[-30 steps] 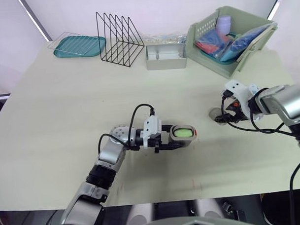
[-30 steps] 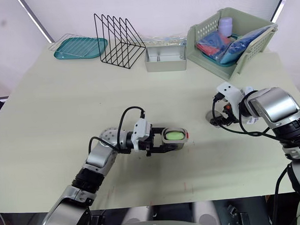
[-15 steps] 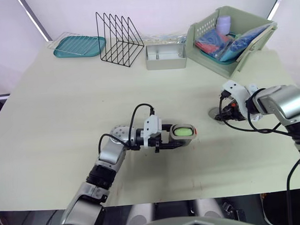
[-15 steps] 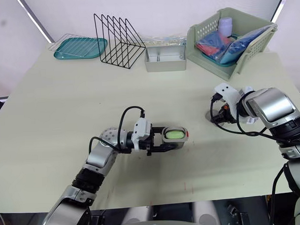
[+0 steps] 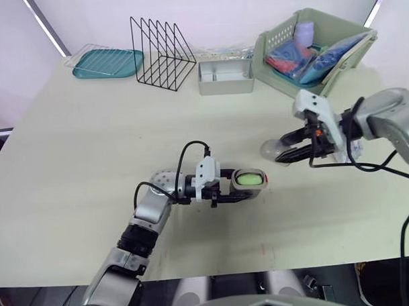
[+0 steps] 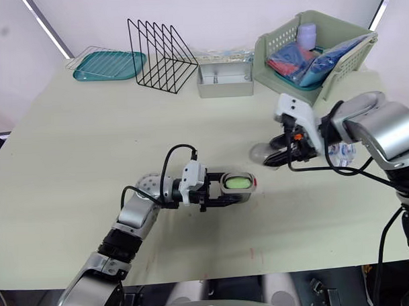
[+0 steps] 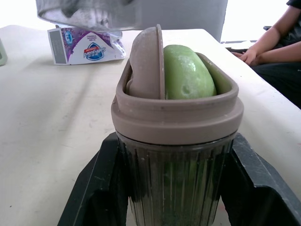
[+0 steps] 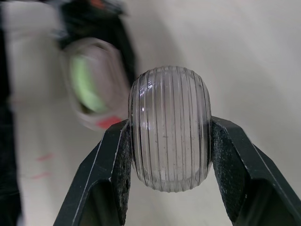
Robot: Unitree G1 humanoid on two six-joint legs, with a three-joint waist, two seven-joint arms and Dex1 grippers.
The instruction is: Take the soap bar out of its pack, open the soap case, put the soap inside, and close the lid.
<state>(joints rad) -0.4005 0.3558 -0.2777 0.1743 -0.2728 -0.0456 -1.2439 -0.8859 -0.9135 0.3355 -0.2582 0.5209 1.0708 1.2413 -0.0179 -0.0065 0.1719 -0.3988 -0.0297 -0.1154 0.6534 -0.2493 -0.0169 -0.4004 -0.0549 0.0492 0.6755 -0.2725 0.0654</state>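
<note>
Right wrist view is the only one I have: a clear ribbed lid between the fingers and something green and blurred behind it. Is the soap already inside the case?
Observer: Yes. The left wrist view shows the green soap sitting inside the open soap case.
Operator: What keeps the case in place?
Observer: The left end effector grips it from both sides.
Operator: And where is my lid relative to it?
Observer: From the head views, the lid in the right end effector is apart from the case, on the robot's right of it, not yet over the opening.
</note>
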